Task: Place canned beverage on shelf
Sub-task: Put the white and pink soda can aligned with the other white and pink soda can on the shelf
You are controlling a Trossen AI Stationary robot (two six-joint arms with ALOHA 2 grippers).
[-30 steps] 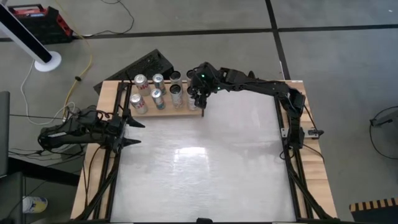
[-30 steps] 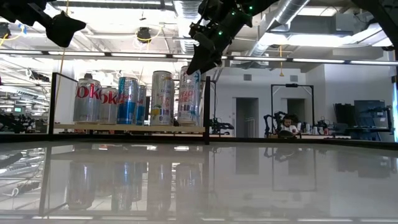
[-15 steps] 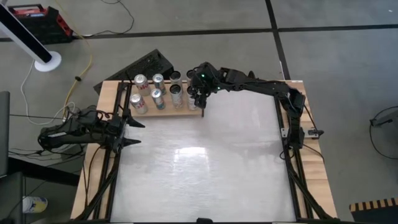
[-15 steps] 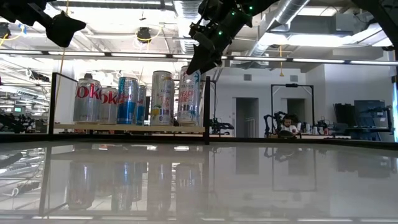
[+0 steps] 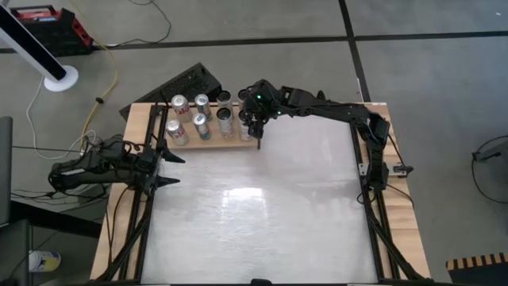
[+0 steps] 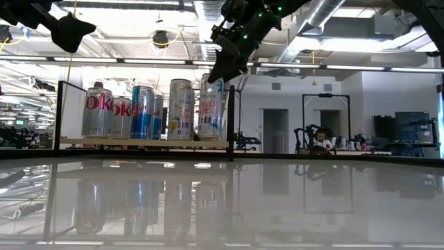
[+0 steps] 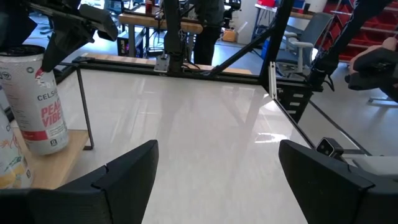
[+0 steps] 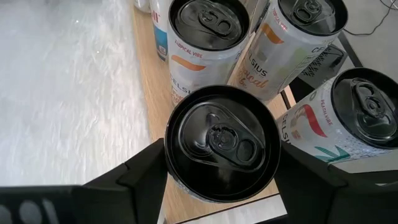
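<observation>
While the right gripper (image 8: 217, 171) stands over the right end of the flat light-wood shelf board (image 5: 208, 141), a tall white can with a black lid (image 8: 216, 144) sits between its two dark fingers (image 8: 146, 168). The right wrist view shows the fingers flanking the can's top on both sides, apparently against its wall. Whether they grip it or have just eased off cannot be told. In the low view, the can's base appears level with the bases of the other cans, so it is judged to be set down on the board, or very nearly so.

Several more slim beverage cans (image 6: 142, 111) stand upright on the shelf in two rows, far left on the glossy white tabletop (image 5: 262, 214). No loose can shows elsewhere on the table.

The left gripper (image 5: 169, 169) hovers near the table's left edge with its fingers spread wide and holding nothing.

Progress judgement: placement is essentially done. Remaining steps are releasing the can, if not yet released, and lifting the right arm away without tipping neighbours.
</observation>
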